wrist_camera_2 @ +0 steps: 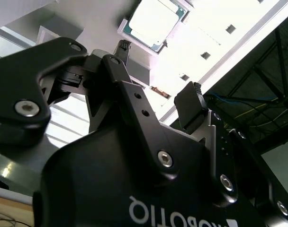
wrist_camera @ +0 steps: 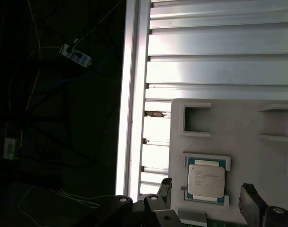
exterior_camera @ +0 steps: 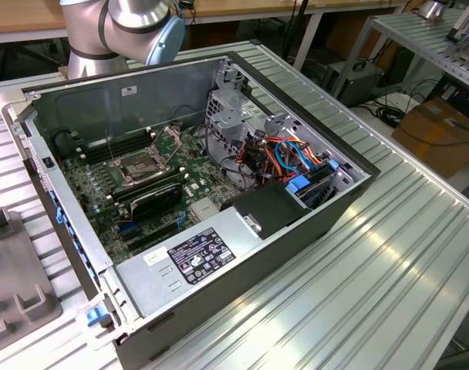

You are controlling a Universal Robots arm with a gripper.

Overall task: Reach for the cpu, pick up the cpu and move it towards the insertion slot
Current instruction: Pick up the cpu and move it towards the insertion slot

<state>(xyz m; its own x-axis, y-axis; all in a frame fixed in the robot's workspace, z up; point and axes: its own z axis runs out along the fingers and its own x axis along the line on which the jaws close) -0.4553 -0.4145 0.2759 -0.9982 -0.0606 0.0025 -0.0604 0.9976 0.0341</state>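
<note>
Your black hand (wrist_camera_2: 158, 66) hangs with jaws apart, clear of the flat silver-grey square cpu (wrist_camera: 206, 180) lying in its pale grey holder (wrist_camera: 248, 123) on the ribbed aluminium tabletop (wrist_camera: 220, 71).

The cpu (wrist_camera: 206, 178) has a silver-grey metal face edged in green and lies on a pale grey tray (wrist_camera: 238, 118). The tool (wrist_camera: 206, 187) is matte black. The bench (exterior_camera: 389, 254) is silver with long ribbed stripes. The insertion slot (exterior_camera: 142, 166) is shiny silver around a dark centre, set on a green board (exterior_camera: 96, 193). Orange and blue cables (exterior_camera: 292, 154) cross the dark grey computer case (exterior_camera: 296, 247).
</note>
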